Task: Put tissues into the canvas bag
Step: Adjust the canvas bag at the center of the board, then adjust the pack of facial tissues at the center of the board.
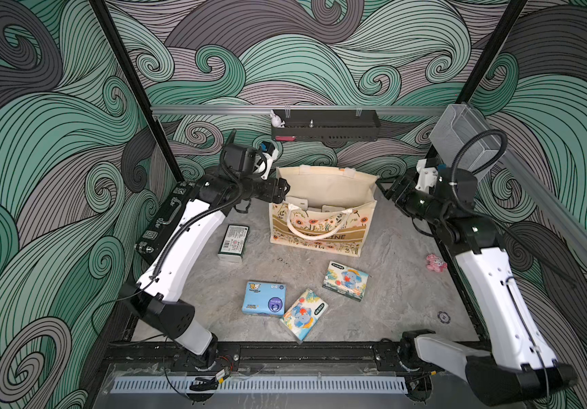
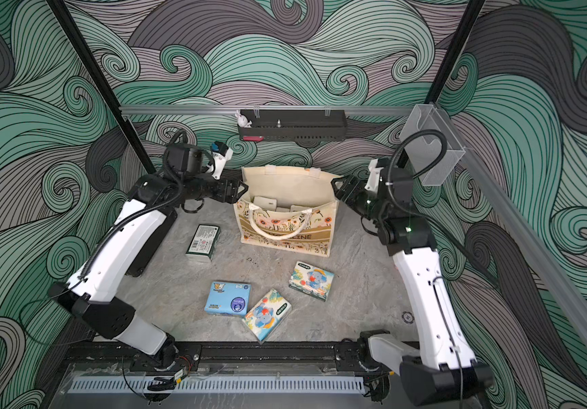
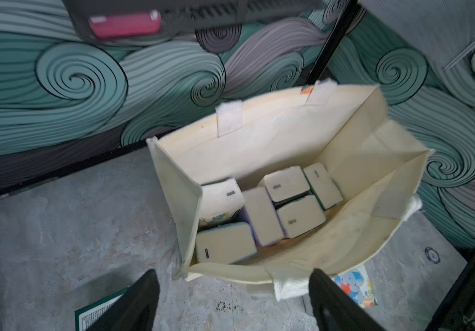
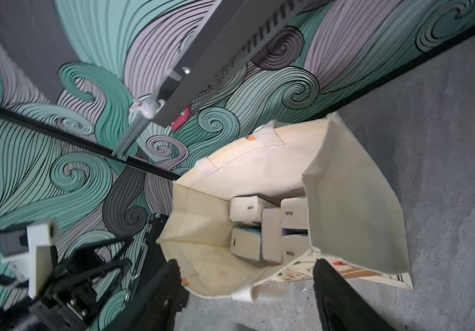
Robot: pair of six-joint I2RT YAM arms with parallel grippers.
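At the back middle of the table the bag stands upright with its mouth open. One rope handle hangs down its printed front. The left wrist view shows six packs in the bag, standing on end and covering most of its floor.

Four packs are not yet in. All lie flat on the table, the green one left of the bag and the others in front of it:
- green pack
- blue pack
- near elephant pack, touching the blue pack's corner
- far elephant pack, lying apart

The left claw sits at the bag's left end and the right claw at its right end. In both wrist views the jaws are spread wide with nothing between them. I cannot tell whether either claw touches the cloth.

Risks, as judged:
1. Both claws are close to soft rims. A careless pull away could catch the cloth or the rope handle and drag or tip the bag.
2. The bag's right end wall folds inward and narrows the mouth. A pack let go off-centre may strike the rim and drop outside.
3. The near elephant pack and the blue pack touch, so closing on one will likely shove the other.
4. The green pack lies just beside the left forearm, and a low sweep could knock it toward the black case.
5. The packs look soft, so a hard squeeze may buckle one and let it slip.
6. The pink toy lies near the right arm and must not be picked.
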